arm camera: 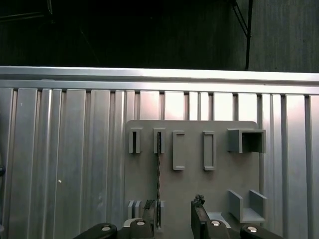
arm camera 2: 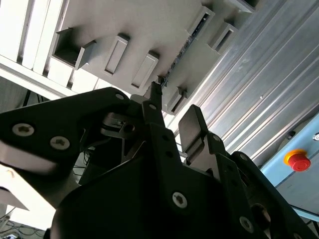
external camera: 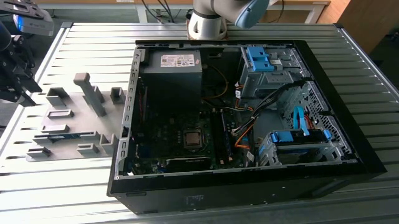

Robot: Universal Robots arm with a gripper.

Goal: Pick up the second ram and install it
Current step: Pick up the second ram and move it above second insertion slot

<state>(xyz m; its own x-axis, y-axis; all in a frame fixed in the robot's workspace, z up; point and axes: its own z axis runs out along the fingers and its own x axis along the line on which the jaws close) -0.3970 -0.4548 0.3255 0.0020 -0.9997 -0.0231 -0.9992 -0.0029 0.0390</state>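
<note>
The exterior view looks steeply down on the computer case (external camera: 249, 189) and holder plate (external camera: 84, 123). Both wrist views face that plate past the jaws, the second obliquely.

Lab: aluminium-slat bench (external camera: 62, 186), emergency button (arm camera 2: 297, 160)

The robot's arm (external camera: 208, 23) stands upright, well apart from the grey plate (external camera: 74, 123), at the exterior view's top middle. The arm is pale grey with a blue cap at its bend. The black gripper (external camera: 22, 91) hangs just beside the plate, at the exterior view's left. In both wrist views it points at the plate. Its two fingers (arm camera 2: 192, 130) are spread apart and hold nothing.
</note>
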